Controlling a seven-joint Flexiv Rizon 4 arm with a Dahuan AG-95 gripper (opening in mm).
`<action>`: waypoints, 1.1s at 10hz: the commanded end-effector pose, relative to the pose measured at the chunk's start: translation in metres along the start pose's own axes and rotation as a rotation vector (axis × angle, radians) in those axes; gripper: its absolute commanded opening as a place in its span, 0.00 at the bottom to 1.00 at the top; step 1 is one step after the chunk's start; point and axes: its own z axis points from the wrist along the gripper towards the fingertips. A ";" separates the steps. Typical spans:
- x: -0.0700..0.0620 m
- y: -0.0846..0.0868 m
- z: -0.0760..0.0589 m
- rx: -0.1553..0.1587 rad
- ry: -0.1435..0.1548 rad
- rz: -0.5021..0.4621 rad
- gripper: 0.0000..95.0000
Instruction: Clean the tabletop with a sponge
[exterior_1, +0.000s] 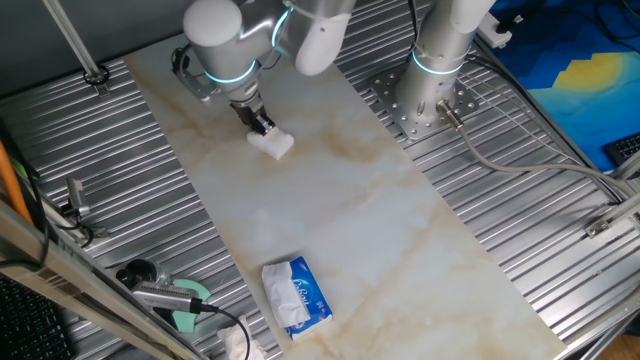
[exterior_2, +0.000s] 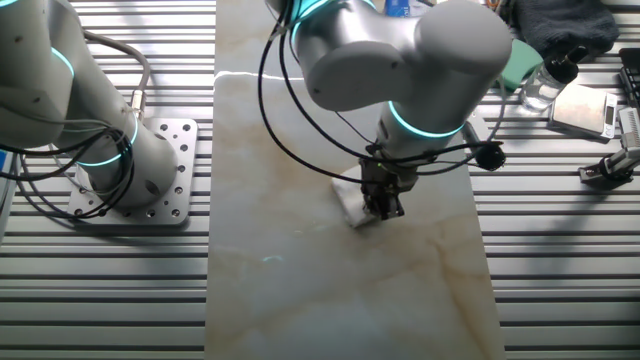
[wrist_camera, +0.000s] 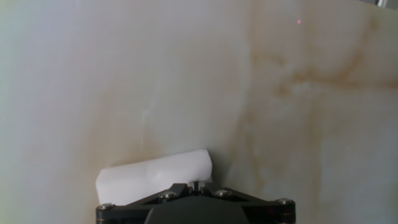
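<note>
The white sponge (exterior_1: 272, 143) rests flat on the marble-look tabletop (exterior_1: 370, 210), near its far end. My gripper (exterior_1: 262, 127) comes down on it from above, its black fingers shut on the sponge's upper edge. From the other fixed view the sponge (exterior_2: 351, 205) pokes out to the left of the gripper (exterior_2: 382, 208). In the hand view the sponge (wrist_camera: 155, 174) lies pressed on the slab (wrist_camera: 186, 74) just ahead of the black jaw housing; the fingertips are hidden behind it.
A blue-and-white tissue pack (exterior_1: 297, 296) lies on the slab's near end. A crumpled tissue (exterior_1: 236, 343) and a green-and-black tool (exterior_1: 165, 296) sit on the ribbed metal at the left. The arm's base plate (exterior_1: 425, 100) stands right of the slab.
</note>
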 end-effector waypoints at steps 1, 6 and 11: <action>0.007 -0.003 -0.001 0.000 -0.004 -0.005 0.00; 0.031 -0.017 0.009 0.010 -0.023 -0.041 0.00; 0.037 -0.025 0.010 0.030 -0.022 -0.088 0.00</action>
